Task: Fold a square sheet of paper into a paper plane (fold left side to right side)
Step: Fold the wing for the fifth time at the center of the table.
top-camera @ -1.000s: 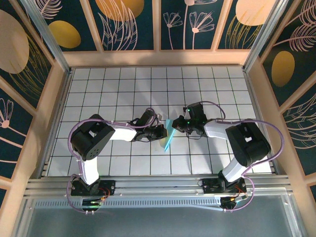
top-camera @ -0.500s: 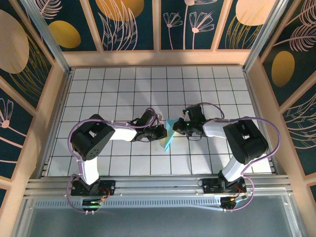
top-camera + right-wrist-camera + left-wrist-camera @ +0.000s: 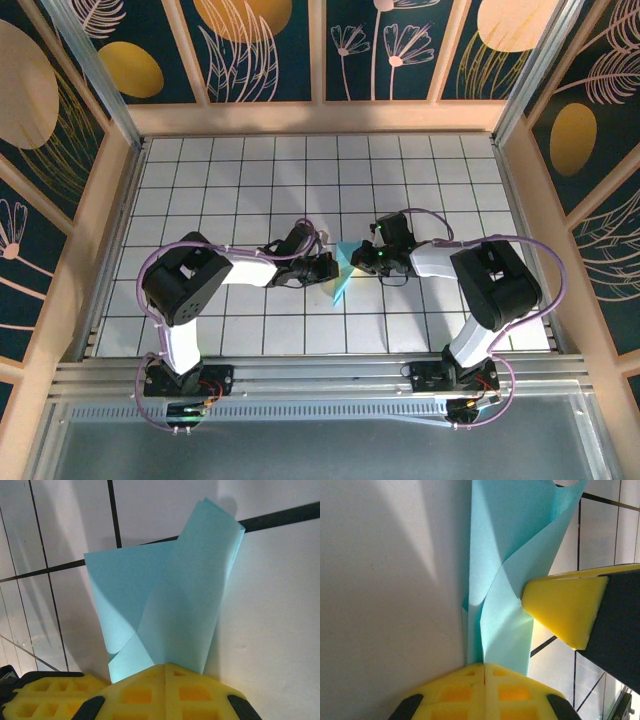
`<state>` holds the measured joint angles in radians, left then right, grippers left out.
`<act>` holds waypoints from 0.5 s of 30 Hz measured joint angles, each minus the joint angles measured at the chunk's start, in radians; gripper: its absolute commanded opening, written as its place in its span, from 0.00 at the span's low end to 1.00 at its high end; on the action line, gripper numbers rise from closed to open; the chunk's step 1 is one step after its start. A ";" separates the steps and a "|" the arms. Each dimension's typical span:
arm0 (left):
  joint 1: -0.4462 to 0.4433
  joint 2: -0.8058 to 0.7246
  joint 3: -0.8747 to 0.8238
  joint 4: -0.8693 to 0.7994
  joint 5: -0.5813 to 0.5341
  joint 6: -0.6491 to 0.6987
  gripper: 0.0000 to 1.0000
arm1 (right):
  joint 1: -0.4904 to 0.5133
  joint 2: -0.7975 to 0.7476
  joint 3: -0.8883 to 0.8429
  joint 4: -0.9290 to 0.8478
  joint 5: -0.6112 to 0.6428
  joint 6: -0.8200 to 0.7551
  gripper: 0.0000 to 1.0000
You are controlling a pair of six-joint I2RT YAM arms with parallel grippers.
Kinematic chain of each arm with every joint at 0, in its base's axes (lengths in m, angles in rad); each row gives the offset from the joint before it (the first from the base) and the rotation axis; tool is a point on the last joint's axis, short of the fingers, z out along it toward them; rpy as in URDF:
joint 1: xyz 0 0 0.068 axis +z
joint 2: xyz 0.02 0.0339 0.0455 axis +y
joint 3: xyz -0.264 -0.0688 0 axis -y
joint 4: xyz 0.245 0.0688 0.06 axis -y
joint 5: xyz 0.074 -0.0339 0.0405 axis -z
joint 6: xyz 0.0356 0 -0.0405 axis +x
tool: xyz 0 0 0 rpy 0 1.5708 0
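Sheet of paper (image 3: 341,275), partly folded, at centre of tiled table (image 3: 200,180), between arms; left gripper (image 3: 484,666) clamped on one edge; right gripper (image 3: 165,666) pinching opposite end; paper likely thin, light, floppy, easily torn; best gripped gently near folded edges.

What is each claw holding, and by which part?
Both pinch the folded teal paper: left claw at its left edge, right claw at its right edge.

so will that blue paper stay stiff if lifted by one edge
Probably floppy: the paper curls and bows away from its creases. Being so thin it's likely light, so a push may slide or buckle it on the tiles.
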<state>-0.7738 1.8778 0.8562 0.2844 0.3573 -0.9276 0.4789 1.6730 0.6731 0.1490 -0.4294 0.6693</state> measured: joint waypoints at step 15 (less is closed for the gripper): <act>0.002 -0.212 -0.004 -0.090 -0.026 0.003 0.01 | 0.001 -0.002 -0.026 0.046 -0.003 -0.017 0.00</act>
<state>-0.7723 1.6657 0.8520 0.1940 0.3317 -0.9245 0.4797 1.6711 0.6472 0.1947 -0.4328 0.6521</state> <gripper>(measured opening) 0.050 0.055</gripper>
